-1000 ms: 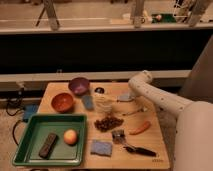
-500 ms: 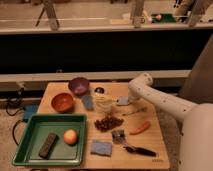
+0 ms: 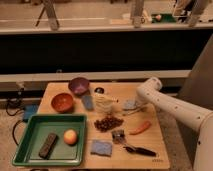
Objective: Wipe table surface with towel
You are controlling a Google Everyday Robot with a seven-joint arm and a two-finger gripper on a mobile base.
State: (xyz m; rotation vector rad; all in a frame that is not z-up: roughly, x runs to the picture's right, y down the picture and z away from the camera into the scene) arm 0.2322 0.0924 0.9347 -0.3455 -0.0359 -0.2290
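A small pale blue towel (image 3: 130, 104) is held by my gripper on the wooden table (image 3: 155, 150) at the right of middle. My gripper (image 3: 132, 106), at the end of the white arm (image 3: 165, 105) that reaches in from the right, is down at this towel and partly covers it. A second blue folded cloth (image 3: 101, 147) lies near the table's front edge.
On the table are a purple bowl (image 3: 78, 85), an orange bowl (image 3: 62, 102), a white cup (image 3: 103, 104), a pile of brown bits (image 3: 108, 123), a carrot (image 3: 139, 128) and a black-handled tool (image 3: 136, 149). A green tray (image 3: 30, 135) at front left holds an apple (image 3: 70, 137) and a dark bar (image 3: 48, 145).
The arm's elbow has shifted slightly right and down. The gripper stays at the pale blue towel, moved only a little.
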